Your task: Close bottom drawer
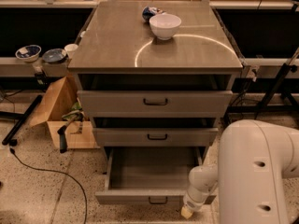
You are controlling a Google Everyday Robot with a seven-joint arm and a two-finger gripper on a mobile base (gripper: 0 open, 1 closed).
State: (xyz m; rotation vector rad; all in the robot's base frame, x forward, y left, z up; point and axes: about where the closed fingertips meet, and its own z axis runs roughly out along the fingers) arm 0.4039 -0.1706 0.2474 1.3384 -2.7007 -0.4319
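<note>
One tool beside open bottom drawer front.

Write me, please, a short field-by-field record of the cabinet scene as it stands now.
bottom drawer: pulled well out, grey interior showing, nothing seen inside
gripper: low by the right end of the bottom drawer's front, near the floor; contact with the front cannot be told
middle drawer: interior not showing
top drawer: interior not showing
cabinet top: carries a white bowl towards the back
cardboard box: on the floor left of the cabinet
task status: not yet done
</note>
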